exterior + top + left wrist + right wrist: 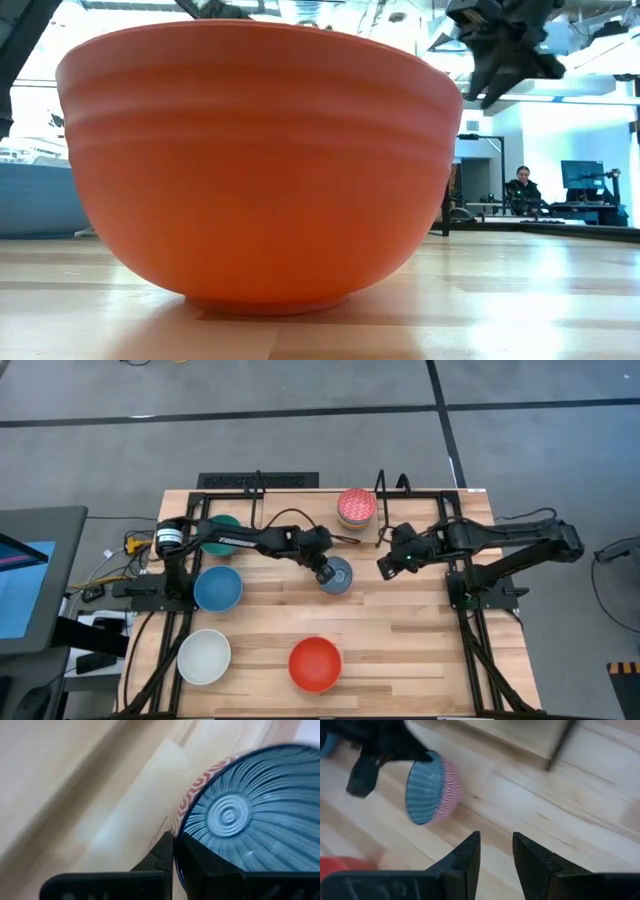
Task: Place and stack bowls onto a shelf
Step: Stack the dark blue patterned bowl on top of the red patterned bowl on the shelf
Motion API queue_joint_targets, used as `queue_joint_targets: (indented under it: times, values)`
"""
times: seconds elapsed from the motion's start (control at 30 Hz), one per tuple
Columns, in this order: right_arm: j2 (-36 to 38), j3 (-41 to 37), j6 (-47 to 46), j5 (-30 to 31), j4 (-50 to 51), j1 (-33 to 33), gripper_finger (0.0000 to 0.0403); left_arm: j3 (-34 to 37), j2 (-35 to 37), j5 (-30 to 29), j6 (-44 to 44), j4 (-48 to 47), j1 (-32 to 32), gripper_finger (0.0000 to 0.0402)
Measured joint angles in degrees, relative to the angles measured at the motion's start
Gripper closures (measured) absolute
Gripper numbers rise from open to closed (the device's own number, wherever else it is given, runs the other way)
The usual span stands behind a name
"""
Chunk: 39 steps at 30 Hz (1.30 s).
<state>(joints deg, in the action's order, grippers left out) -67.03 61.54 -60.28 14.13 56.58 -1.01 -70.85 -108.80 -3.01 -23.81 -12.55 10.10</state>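
Note:
My left gripper (pixel 325 570) is shut on a bowl (pixel 337 576) with blue rays inside and a pink-red pattern outside, over the table's middle; the right wrist view shows this bowl (pixel 432 787) too. My right gripper (pixel 496 845) hangs open and empty just right of it, and also shows in the high view (pixel 385 565). A pink-red patterned bowl (pixel 356 507) stands on the shelf (pixel 425 506) at the far edge. On the table rest a green bowl (pixel 224 524) partly under the left arm, a blue bowl (pixel 218 588), a white bowl (pixel 204 657) and a red bowl (pixel 315 664). My left gripper pinches the bowl's rim (pixel 176 837), with one finger inside the bowl (pixel 202 867) and one outside (pixel 162 852). The bowl is nearly upright, its blue inside facing mostly up, and it looks lifted off the table.
The red bowl (pixel 260 160) fills the low view, with my right gripper (pixel 497 75) above and to its right. A black upright rod of the shelf (pixel 562 742) stands beyond the right gripper. Bare wood lies between the red bowl and the table's right edge (pixel 430 650).

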Motion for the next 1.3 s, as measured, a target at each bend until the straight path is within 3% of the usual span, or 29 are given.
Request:
queue_joint_targets:
  times: [0.07, 0.23, 0.33, 0.5, 0.63, 0.7, 0.87, 1.07, 1.3]
  values:
    - [0.24, -0.07, 2.21, -0.02, -3.04, -1.07, 0.0262, -3.13, 1.58, -4.50, 1.25, -4.52, -0.97, 0.0400]
    - [0.37, 0.03, 11.18, 4.92, -13.29, -4.08, 0.0262, -15.00, 3.86, -25.32, 14.40, -9.66, -4.95, 0.0401]
    - [0.36, 1.40, 13.21, 9.22, -13.67, -4.20, 0.0262, -20.33, 3.26, -30.34, 26.39, -7.88, -5.42, 0.0401]
    - [0.39, 5.77, 14.24, 12.30, -12.61, -3.70, 0.0262, -28.57, 2.01, -29.60, 31.45, -4.02, -0.58, 0.0401]
    - [0.40, 9.42, 14.46, 13.23, -10.55, -2.89, 0.0262, -31.57, -0.44, -28.35, 30.01, -1.63, 5.26, 0.0401]
    - [0.40, 10.21, 14.26, 13.18, -9.42, -2.15, 0.0262, -32.55, -2.33, -24.75, 27.08, -0.95, 7.80, 0.0401]
    - [0.45, 11.63, 6.68, 13.12, -2.22, -1.43, 0.0262, -35.97, -5.63, -18.52, 23.41, -7.08, 10.74, 0.0401]
    - [0.15, 11.63, -5.36, 11.93, 9.64, -1.58, 0.0262, -42.41, -10.68, -10.60, 27.37, -14.97, 11.20, 0.0401]
    - [0.39, 11.63, -7.24, 11.45, 11.06, -1.58, 0.0262, -54.03, -17.09, -9.21, 28.46, -24.15, 11.48, 0.0382]
